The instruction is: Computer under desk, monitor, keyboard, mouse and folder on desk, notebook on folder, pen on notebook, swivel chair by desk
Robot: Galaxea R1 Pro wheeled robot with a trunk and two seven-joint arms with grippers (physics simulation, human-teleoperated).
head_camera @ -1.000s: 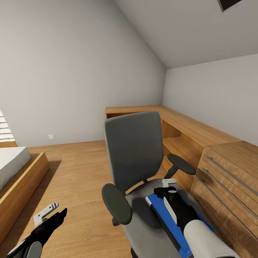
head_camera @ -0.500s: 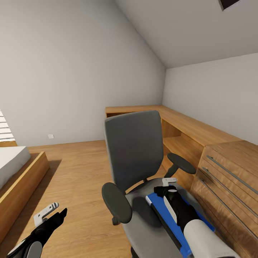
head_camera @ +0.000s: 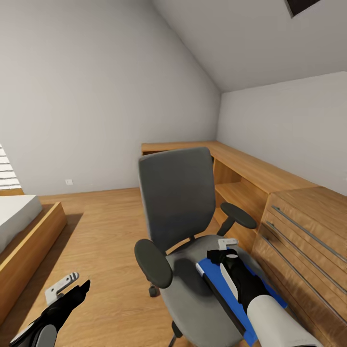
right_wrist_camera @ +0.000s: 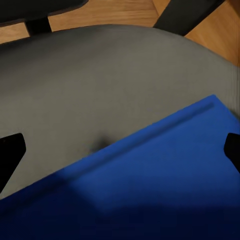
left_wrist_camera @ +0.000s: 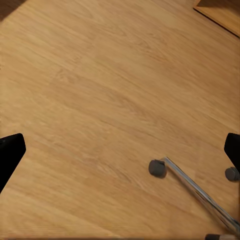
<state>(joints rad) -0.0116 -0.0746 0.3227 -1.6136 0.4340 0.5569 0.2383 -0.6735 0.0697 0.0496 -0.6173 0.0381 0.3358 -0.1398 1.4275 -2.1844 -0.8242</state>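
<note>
Folder (head_camera: 241, 299) over chair seat (head_camera: 188, 289), held in right hand (head_camera: 226, 258)

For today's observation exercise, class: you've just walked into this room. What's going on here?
A two-armed robot faces a grey swivel chair with a blue folder over its seat. Its right gripper holds the folder, fingers spread wide. The left gripper is open too, low over the wood floor beside the chair. A wooden chest stands to the right.
</note>
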